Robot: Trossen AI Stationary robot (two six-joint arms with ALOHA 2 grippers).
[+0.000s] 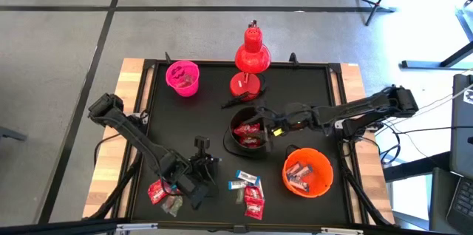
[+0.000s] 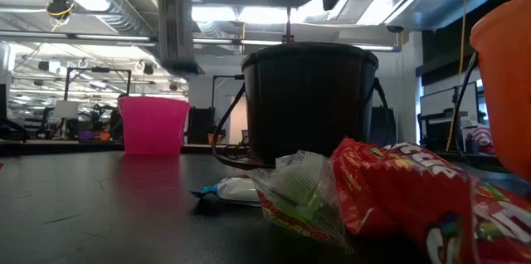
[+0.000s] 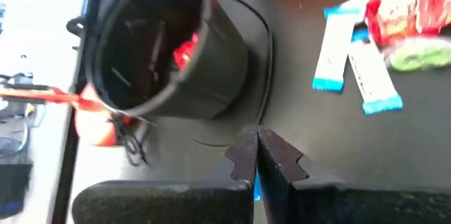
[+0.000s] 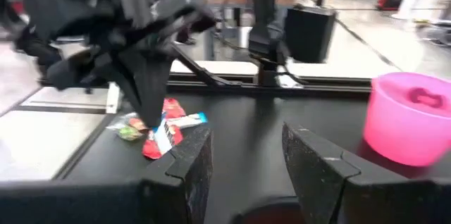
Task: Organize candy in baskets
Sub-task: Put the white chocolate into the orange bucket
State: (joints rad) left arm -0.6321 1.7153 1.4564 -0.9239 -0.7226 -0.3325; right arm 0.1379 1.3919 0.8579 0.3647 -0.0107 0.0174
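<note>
Overhead, we see our left gripper near the table's front edge, between 2 candy clusters; the right gripper hovers over the black basket. Left wrist view adds what overhead hides: fingers pinched tight, a blue sliver between them, likely a wrapper. Right wrist view shows its jaws apart, empty. We should lift straight, then check the catch.

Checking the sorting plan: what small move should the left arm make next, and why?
Probably lift and carry. The left pincer is shut, seemingly on a white-and-blue candy, though the grip is hard to confirm. Loose candy lies nearby; the black basket holds red ones.
</note>
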